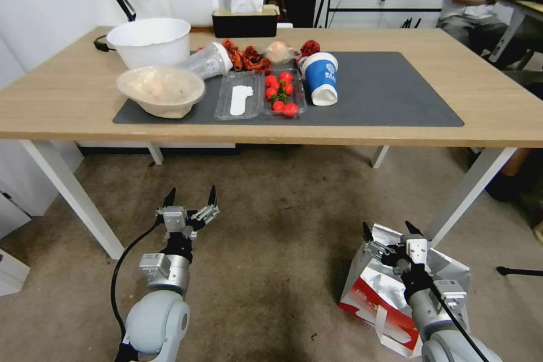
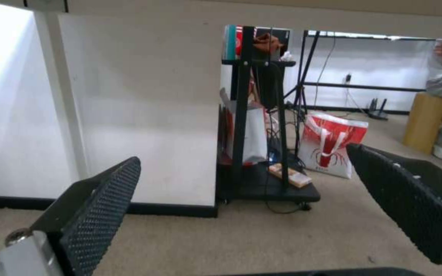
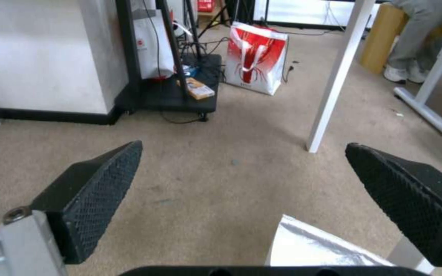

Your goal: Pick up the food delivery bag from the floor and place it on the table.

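Observation:
The food delivery bag [image 1: 370,288], white with red edges and silver foil lining, stands on the carpeted floor [image 1: 283,226] beside the right front leg of the table [image 1: 498,107]. Its top is open and a white strap handle hangs at its near side. My right gripper [image 1: 387,228] hovers open just over the bag's top edge. In the right wrist view that gripper [image 3: 242,149] is spread wide, with a corner of the foil lining [image 3: 308,245] below it. My left gripper [image 1: 192,192] is open over bare carpet to the left, and it [image 2: 242,155] faces under the table.
On the table's dark mat [image 1: 396,90] sit a blue-and-white cup [image 1: 320,79], a tomato tray [image 1: 283,96] and bowls, with a tissue box [image 1: 244,21] behind the mat. A white table leg stands beside the bag. A red-and-white bag [image 3: 254,57] and a black cart [image 3: 180,92] stand beyond the table.

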